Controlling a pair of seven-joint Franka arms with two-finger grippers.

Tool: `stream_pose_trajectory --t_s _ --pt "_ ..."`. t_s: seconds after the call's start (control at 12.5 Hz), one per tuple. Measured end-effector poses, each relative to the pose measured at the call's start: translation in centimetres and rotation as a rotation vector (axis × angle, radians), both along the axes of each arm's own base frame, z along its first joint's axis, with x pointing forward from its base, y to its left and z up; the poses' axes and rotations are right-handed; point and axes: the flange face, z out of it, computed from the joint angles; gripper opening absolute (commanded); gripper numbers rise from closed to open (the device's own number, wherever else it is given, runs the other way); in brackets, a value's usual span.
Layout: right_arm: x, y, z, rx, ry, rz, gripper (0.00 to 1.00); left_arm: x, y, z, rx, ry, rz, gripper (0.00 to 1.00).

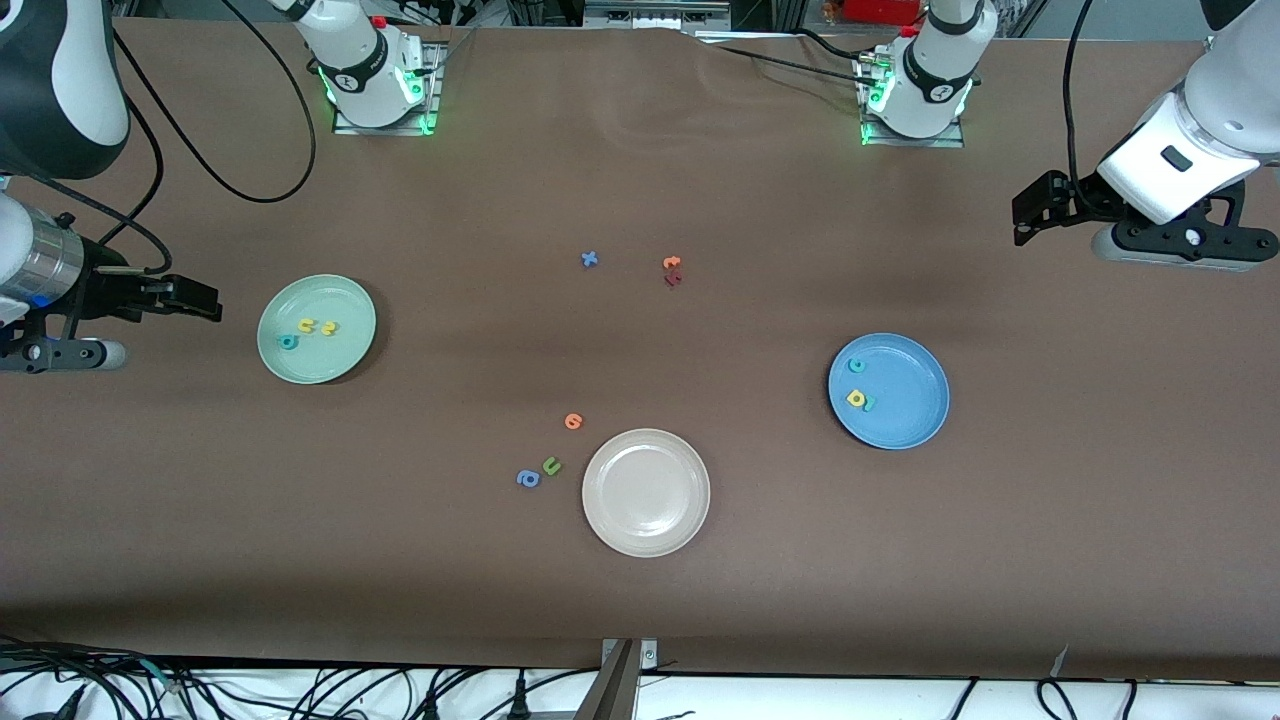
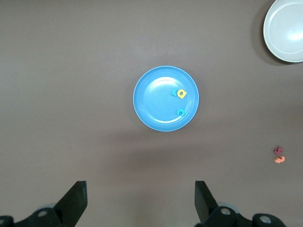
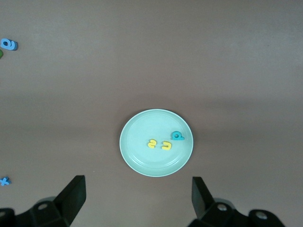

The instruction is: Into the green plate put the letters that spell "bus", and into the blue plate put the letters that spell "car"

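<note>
left gripper: the black two-finger left gripper [image 1: 1022,215] hangs at the upper right of the front view, over bare brown table off the left arm's end; fingers spread wide, nothing between them.
right gripper: the black two-finger right gripper [image 1: 205,298] hangs at the middle left edge of the front view, just beside the green plate's rim; fingers spread, empty.
green plate: the round pale mint-green plate [image 1: 345,345] lies left of centre in the front view, toward the right arm's end.
"bus" letters: the tiny teal foam "b" [image 1: 288,342], yellow foam "u" [image 1: 308,326] and yellow foam "s" [image 1: 329,327] lie inside the green plate, close together.
blue plate: the round bright blue plate [image 1: 905,415] lies right of centre, toward the left arm's end.
"car" letters: the teal foam "c" [image 1: 856,365] lies in the blue plate; the yellow foam "a" [image 1: 855,398] touches the teal foam "r" [image 1: 868,403] there.
beige plate: the round beige plate [image 1: 646,515] sits at lower centre, holding nothing.
loose letters: on the table a blue cross-shaped letter [image 1: 589,259], an orange letter [image 1: 671,263] touching a dark red letter [image 1: 673,279], an orange round letter [image 1: 572,421], a green "u" [image 1: 551,465] and a blue round letter [image 1: 528,479].
</note>
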Motion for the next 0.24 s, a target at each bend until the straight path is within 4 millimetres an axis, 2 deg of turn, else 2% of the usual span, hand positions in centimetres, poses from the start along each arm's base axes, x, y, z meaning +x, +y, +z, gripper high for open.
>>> stream_pose_trajectory --t_s 0.24 --pt "0.02 0.31 0.02 0.001 -0.002 0.005 0.99 0.0 0.0 0.0 0.0 0.0 0.0 1.0"
